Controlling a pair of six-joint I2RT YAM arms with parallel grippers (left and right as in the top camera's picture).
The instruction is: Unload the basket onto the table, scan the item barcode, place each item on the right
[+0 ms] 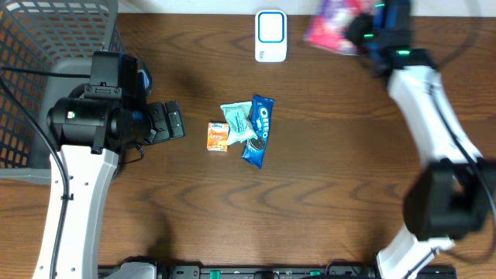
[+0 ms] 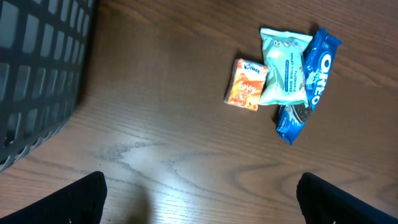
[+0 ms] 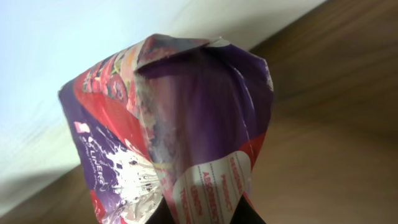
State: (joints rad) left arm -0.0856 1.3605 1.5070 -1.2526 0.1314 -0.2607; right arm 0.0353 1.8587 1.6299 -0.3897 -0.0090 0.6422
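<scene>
A purple and red packet (image 1: 333,23) hangs at the table's far right, and my right gripper (image 1: 364,35) is shut on its lower end. In the right wrist view the packet (image 3: 180,124) fills the frame, pinched between dark fingers (image 3: 249,214) at the bottom, at my right gripper (image 3: 205,214). No barcode shows on its visible faces. The white and blue scanner (image 1: 270,36) stands to the packet's left at the far edge. My left gripper (image 1: 174,122) hovers open over bare wood, with nothing between its fingers (image 2: 87,196).
An orange packet (image 1: 218,136), a mint packet (image 1: 239,122) and a blue Oreo pack (image 1: 259,132) lie together mid-table, just right of the left gripper. A grey mesh basket (image 1: 46,77) sits at the far left. The same snacks (image 2: 285,67) show in the left wrist view.
</scene>
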